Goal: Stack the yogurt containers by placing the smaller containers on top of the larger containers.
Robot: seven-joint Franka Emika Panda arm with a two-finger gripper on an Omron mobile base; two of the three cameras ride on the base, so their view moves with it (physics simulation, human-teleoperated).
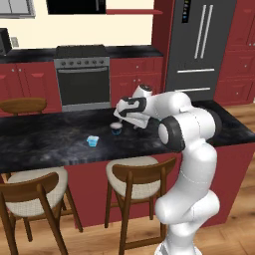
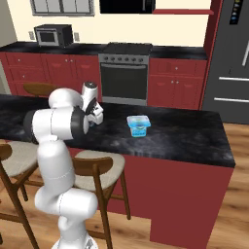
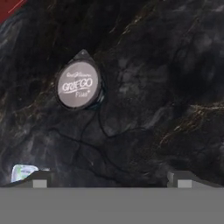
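The gripper (image 3: 112, 178) is wide open and holds nothing above the dark cup (image 3: 78, 84) on the desk (image 3: 166, 87), so coming down off-centre could knock the cup over.

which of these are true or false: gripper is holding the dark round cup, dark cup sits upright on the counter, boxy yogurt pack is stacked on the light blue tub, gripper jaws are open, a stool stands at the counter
1. The gripper is holding the dark round cup. False: the cup sits apart from the fingertips, untouched.
2. The dark cup sits upright on the black counter. True: its lid faces the hand camera.
3. The boxy yogurt pack is stacked on the light blue tub. False: each stands alone on the counter.
4. The jaws are open. True.
5. A wooden stool stands at the counter. True.
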